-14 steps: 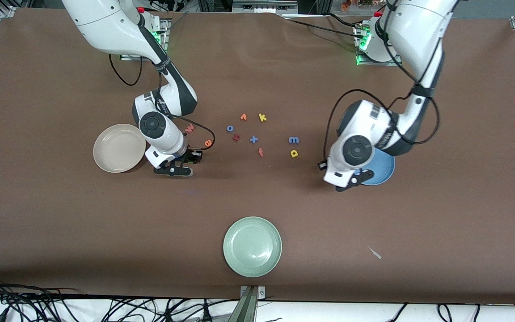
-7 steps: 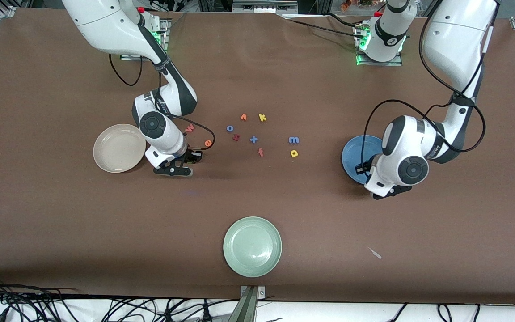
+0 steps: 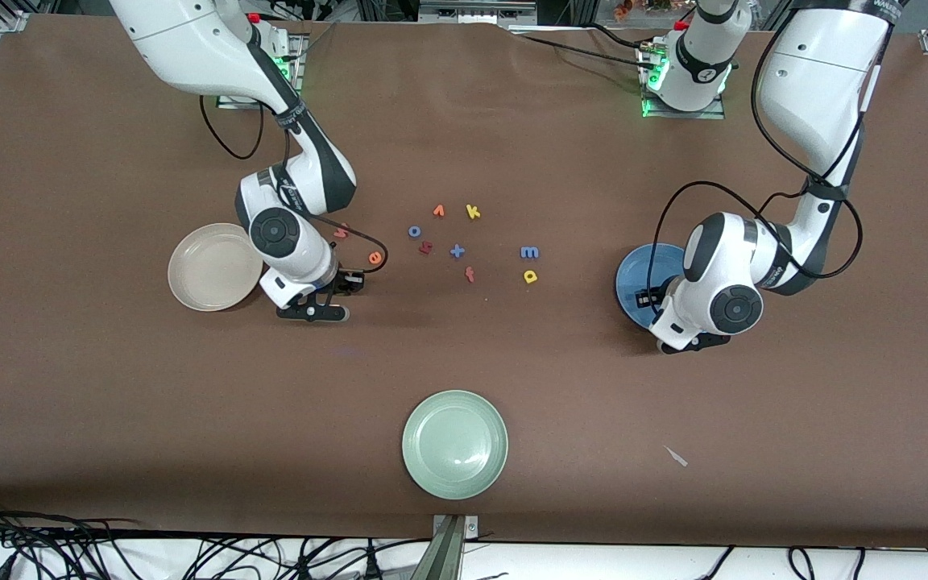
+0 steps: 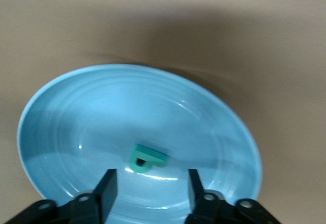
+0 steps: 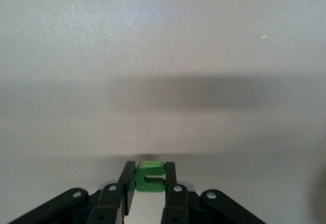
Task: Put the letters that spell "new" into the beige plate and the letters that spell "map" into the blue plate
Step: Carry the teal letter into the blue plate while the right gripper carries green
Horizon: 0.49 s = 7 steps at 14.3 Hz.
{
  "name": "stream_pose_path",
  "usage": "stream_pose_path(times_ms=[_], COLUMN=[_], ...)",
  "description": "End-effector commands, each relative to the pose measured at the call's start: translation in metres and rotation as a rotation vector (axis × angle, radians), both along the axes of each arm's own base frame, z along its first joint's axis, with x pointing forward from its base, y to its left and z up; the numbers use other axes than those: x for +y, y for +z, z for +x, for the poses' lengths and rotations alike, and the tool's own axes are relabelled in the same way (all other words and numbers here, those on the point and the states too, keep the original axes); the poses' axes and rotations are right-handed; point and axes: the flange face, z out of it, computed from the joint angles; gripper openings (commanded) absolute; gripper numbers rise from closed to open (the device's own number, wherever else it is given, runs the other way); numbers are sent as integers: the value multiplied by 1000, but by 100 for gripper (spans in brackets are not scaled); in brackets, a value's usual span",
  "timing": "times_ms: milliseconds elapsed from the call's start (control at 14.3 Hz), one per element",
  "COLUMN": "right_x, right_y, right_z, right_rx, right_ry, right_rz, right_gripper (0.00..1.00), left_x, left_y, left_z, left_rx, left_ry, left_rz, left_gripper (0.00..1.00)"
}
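- Right gripper [image 5: 149, 183]: fingers pinched on green "n" [image 5: 150, 176], low over the table just beside beige plate [image 3: 214, 267].
- Left gripper [image 4: 150, 191]: fingers spread, holding nothing, over blue plate [image 4: 66, 112]; teal "p" [image 4: 146, 159] lies inside, apparently flat.
- Blue "m" [image 3: 529, 252] and yellow "a" [image 3: 530, 276] lie together on the table, near blue plate.

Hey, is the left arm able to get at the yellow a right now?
Probably yes. The left claw stands open over the blue plate with the teal p lying released in it, and only bare table lies between that plate and the yellow a.
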Motion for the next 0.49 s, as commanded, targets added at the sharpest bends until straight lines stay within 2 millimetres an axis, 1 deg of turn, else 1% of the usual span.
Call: stream_pose_path(times_ms=[0,70,209,279,418], right_x=[-33,-46,-77,-97,-138], right_y=[31,34,43,46,44], right_z=[0,-3,-11,-17,-27], right_rx=[22,21,22,18,-1], right_ry=[90,124,173,203,251], right_rz=[-15,-17,-23,-23,-22], right_gripper=[20,20,20,20,20], left_x=[-42,-61,-110,-130,-169], left_y=[42,50,59,58,47], left_z=[-6,-7,-18,-22,-30], left_rx=[-38,-51,-68,-74,-118], left_ry=[-27,-15,15,34,61], left_rz=[-11,-19,-33,-39,-59], left_gripper=[100,100,100,100,100])
